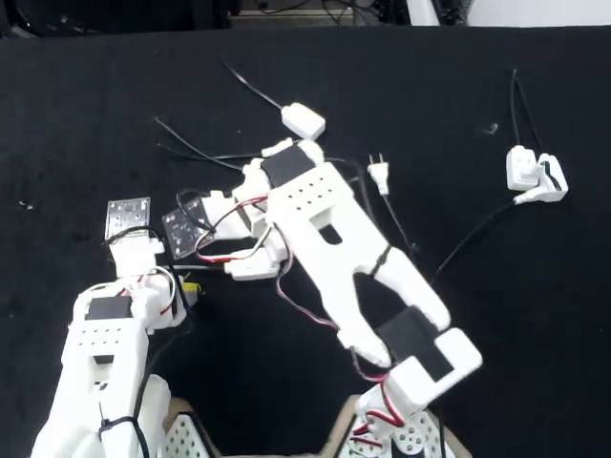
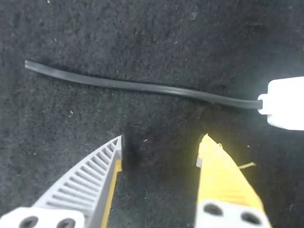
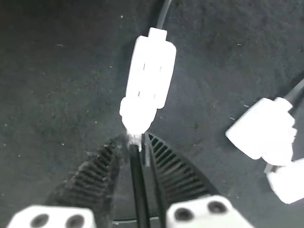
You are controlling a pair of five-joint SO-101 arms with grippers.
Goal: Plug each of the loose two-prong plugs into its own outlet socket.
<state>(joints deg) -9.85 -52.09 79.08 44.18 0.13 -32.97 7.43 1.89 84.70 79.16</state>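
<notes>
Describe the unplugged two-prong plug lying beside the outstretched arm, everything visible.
The two-prong plug is small and white, plastic by the look, with two thin prongs at its far end pointing toward the table's far edge. A thin black cord leaves its near end and trails toward the near side. It lies flat and unplugged on the black table cover, close beside an arm; nothing grips it.

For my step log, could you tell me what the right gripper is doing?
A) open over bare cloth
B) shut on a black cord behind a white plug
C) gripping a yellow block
B: in the right wrist view the right gripper pinches the black cord just behind the white plug.
</notes>
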